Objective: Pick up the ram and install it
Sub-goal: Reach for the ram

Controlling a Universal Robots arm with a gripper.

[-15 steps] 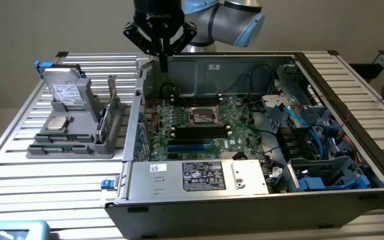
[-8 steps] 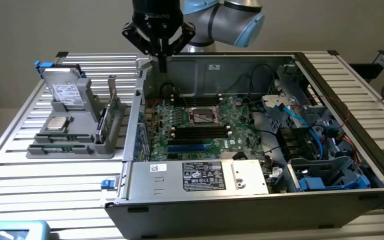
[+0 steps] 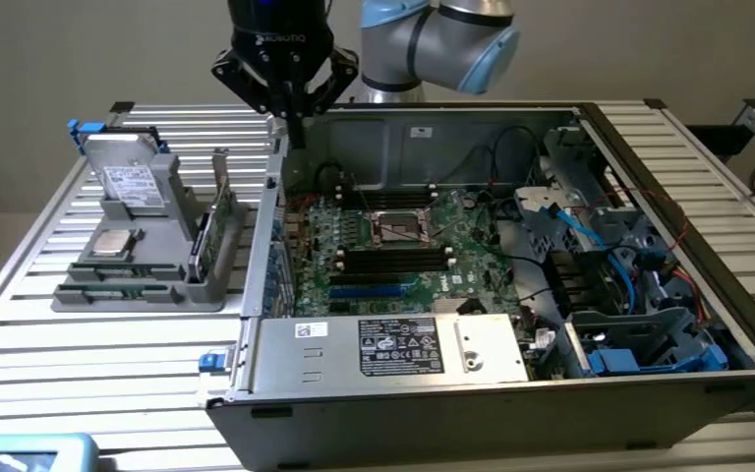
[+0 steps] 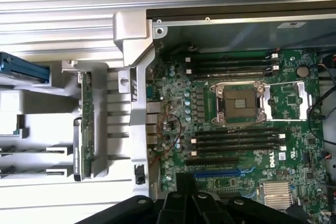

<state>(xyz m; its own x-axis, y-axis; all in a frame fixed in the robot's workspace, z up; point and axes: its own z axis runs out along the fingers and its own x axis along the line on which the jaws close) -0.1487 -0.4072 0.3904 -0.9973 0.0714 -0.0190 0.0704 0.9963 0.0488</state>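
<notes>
Jaws on your gripper (image 3: 296, 136) (image 4: 191, 199) look drawn together to a narrow tip, and you have nothing held between them. The gripper hangs above the rear corner of the open computer case (image 3: 509, 418), over the case wall on the exterior view's left. Below it, inside the case, lies the green motherboard (image 3: 384, 280) (image 4: 294, 129), and its long black slots (image 3: 391, 258) (image 4: 236, 142) have nothing in them.

Your ram (image 3: 228, 236) (image 4: 86, 124) is outside the case, well apart from the gripper. It stands on its long edge in the grey holder (image 3: 129, 285) (image 4: 31, 108), which rests on the slatted metal table (image 3: 89, 354) just beside that case wall. It reads as a long, narrow, thin green board; from the wrist view you see it edge-on as a slim green strip. Its chips and label are too small to make out.
</notes>
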